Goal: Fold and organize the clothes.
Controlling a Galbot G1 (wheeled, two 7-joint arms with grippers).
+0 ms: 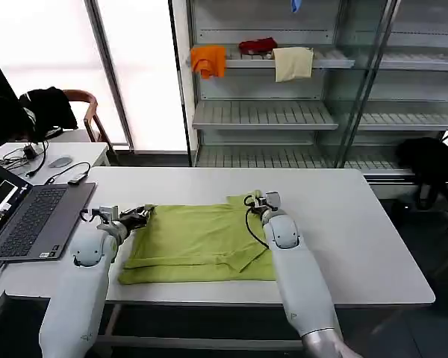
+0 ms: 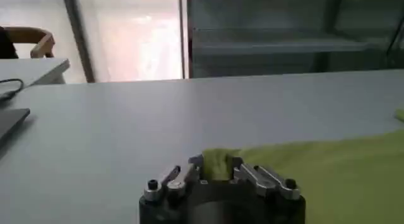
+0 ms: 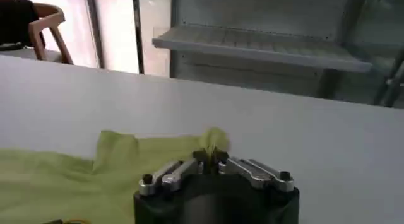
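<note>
Our two arms reach forward over the white worktop [image 1: 358, 224], where the lime-green T-shirt [image 1: 198, 242] lies flat and partly folded near the front edge. We can read no brand, label or writing on the shirt or anything around it. Our left hand [image 1: 140, 216] sits at the shirt's left far corner, and its wrist view shows the fingers [image 2: 249, 173] closed onto a small pinch of green cloth raised off the surface. Our right hand [image 1: 260, 200] is at the shirt's right far corner, fingers [image 3: 237, 166] drawn together on a little peak of the fabric. At our left on the worktop lies an open laptop [image 1: 26, 220]. Behind the worktop stands a metal shelf rack [image 1: 284, 115] carrying orange, red and cream cloths.
</note>
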